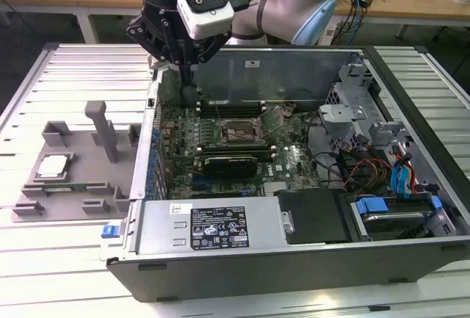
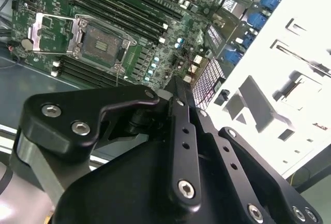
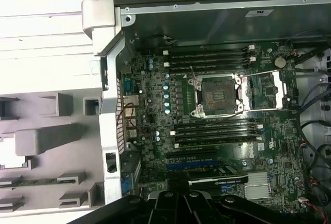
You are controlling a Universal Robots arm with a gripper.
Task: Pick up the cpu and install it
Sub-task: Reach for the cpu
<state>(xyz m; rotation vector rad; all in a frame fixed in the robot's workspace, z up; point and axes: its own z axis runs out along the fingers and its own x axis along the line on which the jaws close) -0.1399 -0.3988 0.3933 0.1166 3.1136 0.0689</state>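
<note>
Cpu (image 1: 53, 165) lay on the grey tray (image 1: 66, 204) while the pincer (image 1: 189, 92), seemingly pressed together, hung over the motherboard (image 1: 294, 160).

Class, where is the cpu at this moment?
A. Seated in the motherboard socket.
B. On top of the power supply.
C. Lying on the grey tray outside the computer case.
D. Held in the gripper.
C: the cpu lies on the grey tray at the exterior view's left, outside the computer case, and the socket in the first wrist view is empty.
</note>
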